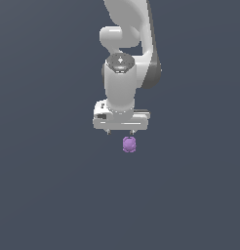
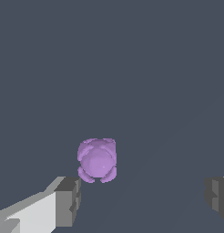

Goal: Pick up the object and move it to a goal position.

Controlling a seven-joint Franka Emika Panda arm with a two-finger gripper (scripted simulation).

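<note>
The object [image 1: 129,144] is a small light-purple lumpy block lying on the dark grey floor. The white gripper [image 1: 120,132] hangs just above and behind it in the exterior view, with only its two short fingertips showing under the hand. In the wrist view the object [image 2: 97,160] sits ahead of the gripper [image 2: 143,200], closer to one grey finger pad [image 2: 68,200] than to the other [image 2: 217,198]. The fingers stand wide apart and hold nothing. The object is not between them.
The plain dark grey floor [image 1: 53,195] stretches all around. The white arm [image 1: 123,73] rises straight above the hand. No other objects or edges show.
</note>
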